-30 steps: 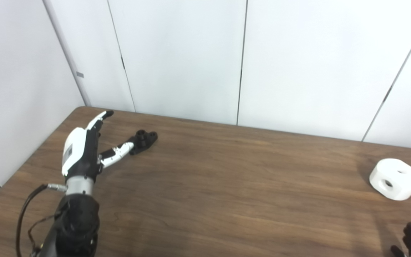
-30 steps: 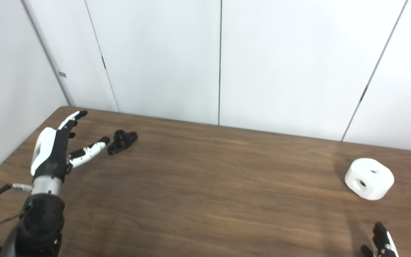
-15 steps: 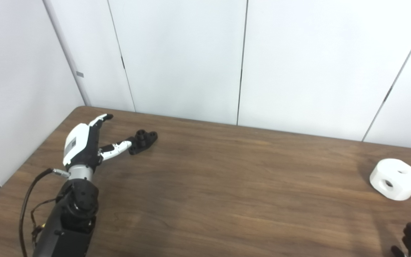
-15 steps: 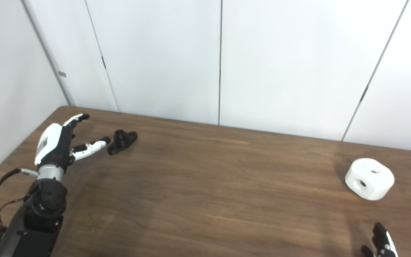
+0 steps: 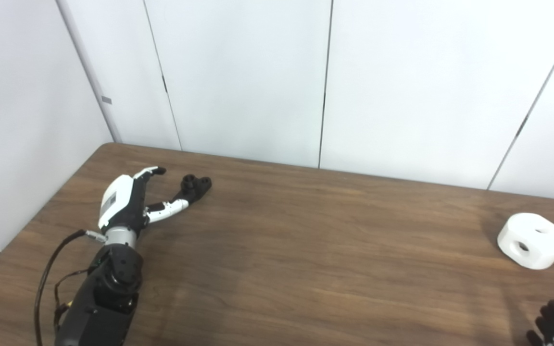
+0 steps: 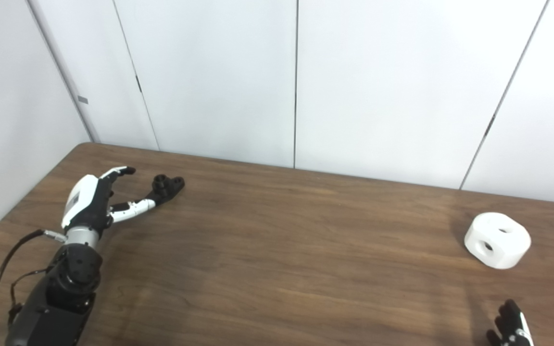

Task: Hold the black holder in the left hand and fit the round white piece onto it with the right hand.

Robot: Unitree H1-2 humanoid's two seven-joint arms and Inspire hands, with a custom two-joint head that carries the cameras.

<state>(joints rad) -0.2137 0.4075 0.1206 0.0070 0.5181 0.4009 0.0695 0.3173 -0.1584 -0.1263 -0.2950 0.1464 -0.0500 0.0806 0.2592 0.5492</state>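
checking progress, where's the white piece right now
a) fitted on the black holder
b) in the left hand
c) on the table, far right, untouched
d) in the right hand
c: the white piece lies alone on the table, apart from the right hand and far from the black holder.

Left hand: white back shell, black fingers with white segments, silver wrist collar, black forearm trailing looped black cable. Right hand: black fingertips, white edge visible.
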